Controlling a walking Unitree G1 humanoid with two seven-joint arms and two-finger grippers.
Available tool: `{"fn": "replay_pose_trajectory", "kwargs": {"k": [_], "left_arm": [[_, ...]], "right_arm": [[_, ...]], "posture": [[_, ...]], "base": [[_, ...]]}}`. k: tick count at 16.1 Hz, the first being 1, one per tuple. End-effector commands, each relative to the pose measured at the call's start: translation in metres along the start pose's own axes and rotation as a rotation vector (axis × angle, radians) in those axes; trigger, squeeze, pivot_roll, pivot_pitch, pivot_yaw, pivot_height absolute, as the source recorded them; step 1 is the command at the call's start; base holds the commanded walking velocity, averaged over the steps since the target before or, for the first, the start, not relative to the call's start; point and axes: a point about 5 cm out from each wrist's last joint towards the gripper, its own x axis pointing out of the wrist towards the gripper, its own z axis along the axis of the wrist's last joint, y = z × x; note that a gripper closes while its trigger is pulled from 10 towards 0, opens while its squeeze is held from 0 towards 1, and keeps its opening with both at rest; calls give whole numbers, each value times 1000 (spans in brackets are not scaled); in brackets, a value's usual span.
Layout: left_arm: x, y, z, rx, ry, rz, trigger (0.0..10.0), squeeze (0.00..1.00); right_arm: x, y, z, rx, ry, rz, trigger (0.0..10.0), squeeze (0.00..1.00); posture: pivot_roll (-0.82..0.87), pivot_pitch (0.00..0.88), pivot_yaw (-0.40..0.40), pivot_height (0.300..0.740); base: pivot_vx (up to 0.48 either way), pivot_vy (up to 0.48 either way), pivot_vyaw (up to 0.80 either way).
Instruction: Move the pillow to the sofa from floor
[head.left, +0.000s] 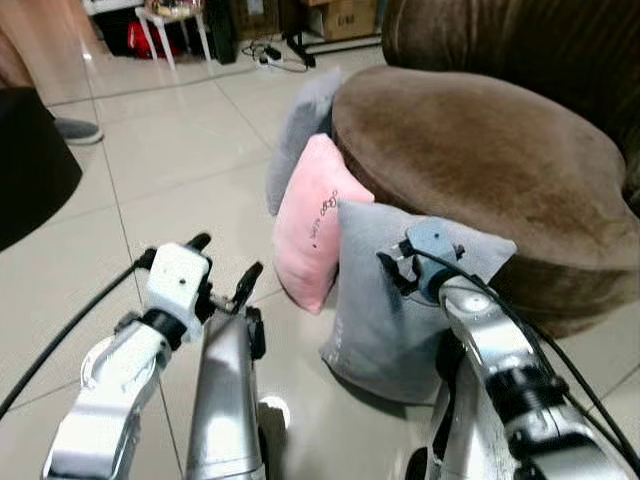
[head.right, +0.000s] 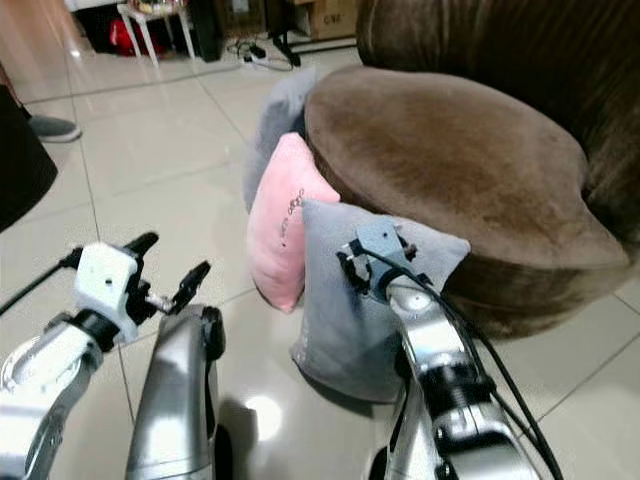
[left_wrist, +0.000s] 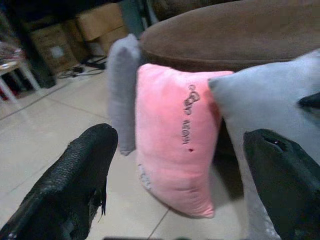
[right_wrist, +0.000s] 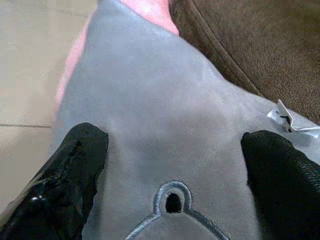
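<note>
Pillow, the grey one, stands nearest on the floor tiles, leaning against the brown sofa. The right gripper is spread wide in front of it, below its top edge, the left gripper open beside it. It looks soft, light and squashy, so pinch a fold of that top edge. Behind: a pink pillow, then another grey pillow.

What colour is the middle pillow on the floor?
Pink, with small dark writing on it. The middle pillow shows best in the left wrist view.
</note>
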Motion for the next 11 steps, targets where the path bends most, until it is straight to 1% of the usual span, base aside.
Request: {"fn": "replay_pose_trajectory", "kwargs": {"k": [1,2,3,5,6,7,8,9,10,11], "left_arm": [[1,-1,-1,-9,15,-37,10000,0],[2,-2,-1,-7,15,-50,10000,0],[2,-5,1,-6,11,-79,10000,0],[0,-10,4,-11,2,-109,10000,0],[-1,-11,5,-12,0,-114,10000,0],[-2,-14,6,-17,-3,-136,10000,0],[-3,-15,6,-19,-2,-141,10000,0],[-4,-16,6,-20,-1,-147,10000,0],[-5,-16,5,-20,0,-151,10000,0],[-3,-17,4,-19,3,-160,10000,0]], "right_arm": [[3,-6,1,-27,6,-31,10000,369],[6,-9,2,-40,7,-49,10000,369],[11,-17,10,-59,-8,-86,10000,0],[13,-33,23,-74,-48,-128,10000,0],[13,-38,28,-73,-65,-128,10000,0],[11,-44,42,-69,-131,-45,10000,0],[10,-45,46,-89,-146,-12,10000,0],[9,-47,49,-113,-157,27,10000,1000],[8,-48,50,-129,-161,48,10000,1000],[8,-57,54,-168,-140,119,10000,1000]], "posture": [[28,87,21,352],[27,91,20,352],[27,97,16,352],[31,102,5,352],[31,103,3,352],[29,102,-2,352],[27,100,-7,352],[24,96,-9,352],[24,96,-9,352],[20,83,-11,352]], "base": [[0,0,0],[0,0,0],[0,0,0],[0,0,0],[0,0,0],[0,0,0],[0,0,0],[0,0,0],[0,0,0],[0,0,0]]}}
